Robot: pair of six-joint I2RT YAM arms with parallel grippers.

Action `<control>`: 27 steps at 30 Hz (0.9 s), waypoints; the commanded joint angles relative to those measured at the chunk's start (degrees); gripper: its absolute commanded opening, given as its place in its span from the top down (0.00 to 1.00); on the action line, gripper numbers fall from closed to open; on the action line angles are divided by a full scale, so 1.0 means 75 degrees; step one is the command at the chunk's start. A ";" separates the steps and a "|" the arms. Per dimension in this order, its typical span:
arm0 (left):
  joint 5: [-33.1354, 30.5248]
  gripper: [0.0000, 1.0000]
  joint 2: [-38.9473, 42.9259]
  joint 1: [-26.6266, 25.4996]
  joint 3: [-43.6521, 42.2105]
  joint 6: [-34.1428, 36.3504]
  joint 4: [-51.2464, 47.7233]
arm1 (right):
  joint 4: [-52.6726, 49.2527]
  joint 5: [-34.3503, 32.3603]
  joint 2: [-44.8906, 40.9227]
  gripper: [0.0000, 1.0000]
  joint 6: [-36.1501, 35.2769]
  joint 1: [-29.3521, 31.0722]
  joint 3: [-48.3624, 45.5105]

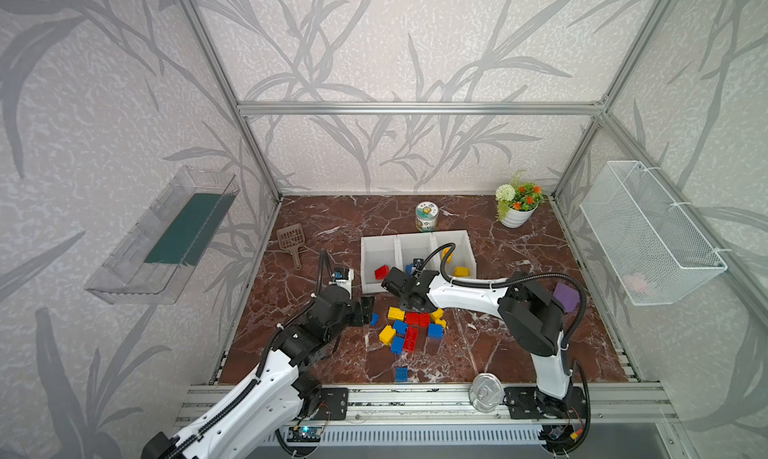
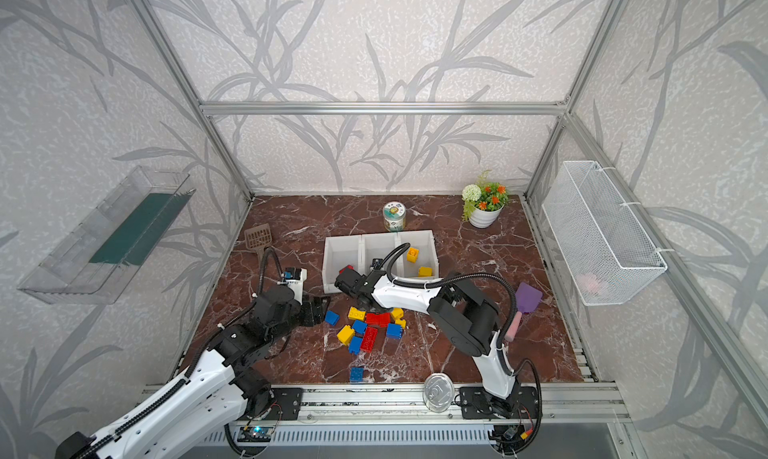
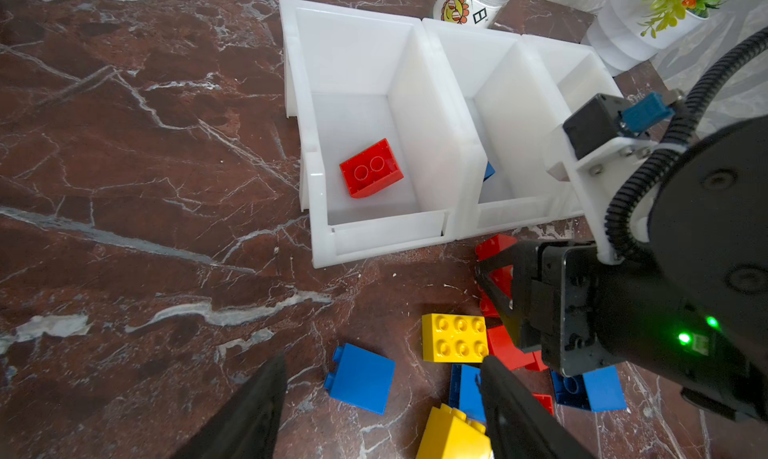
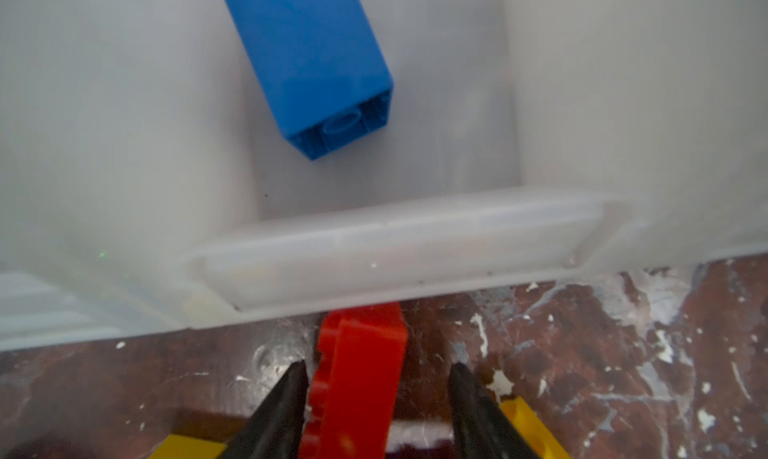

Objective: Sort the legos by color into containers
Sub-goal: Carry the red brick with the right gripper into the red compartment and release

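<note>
Three joined white containers (image 1: 362,265) stand mid-table. A red lego (image 3: 371,168) lies in the left one, a blue lego (image 4: 316,62) in the middle one and yellow legos (image 2: 412,254) in the right one. A pile of red, blue and yellow legos (image 1: 409,328) lies in front of them. My right gripper (image 4: 377,365) is down at the pile's far edge, jaws around an upright red brick (image 4: 361,344); one finger touches its studs, the other stands apart. My left gripper (image 3: 384,359) hangs open over a lone blue brick (image 3: 361,378) left of the pile.
A printed jar (image 1: 427,216) and a flower pot (image 1: 517,203) stand behind the containers. A brown scoop (image 1: 292,238) lies at the left, a purple spatula (image 1: 566,297) at the right, a metal lid (image 1: 485,391) and another blue brick (image 1: 401,373) near the front.
</note>
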State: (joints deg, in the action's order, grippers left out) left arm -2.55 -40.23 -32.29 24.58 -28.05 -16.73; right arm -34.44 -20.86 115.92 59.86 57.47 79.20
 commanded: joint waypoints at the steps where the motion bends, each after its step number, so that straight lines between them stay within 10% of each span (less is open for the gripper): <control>1: 0.0057 0.25 0.0021 -0.0045 -0.0092 -0.0065 0.0119 | 0.0006 -0.0019 -0.0132 0.53 0.0130 -0.0044 -0.0167; 10: 0.0023 0.25 0.0067 -0.0062 -0.0078 -0.0068 0.0089 | 0.0083 0.0060 -0.0384 0.74 0.0068 -0.0043 -0.0468; 27: -0.0709 0.24 0.0538 -0.0042 -0.0016 -0.0162 -0.0377 | -0.0445 0.0435 -0.1811 0.83 -0.1103 0.0616 -0.0734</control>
State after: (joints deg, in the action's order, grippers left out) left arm -5.39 -37.34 -32.56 24.58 -28.21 -18.15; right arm -35.62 -17.93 105.01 55.83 61.34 71.37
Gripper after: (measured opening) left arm 0.756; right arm 0.265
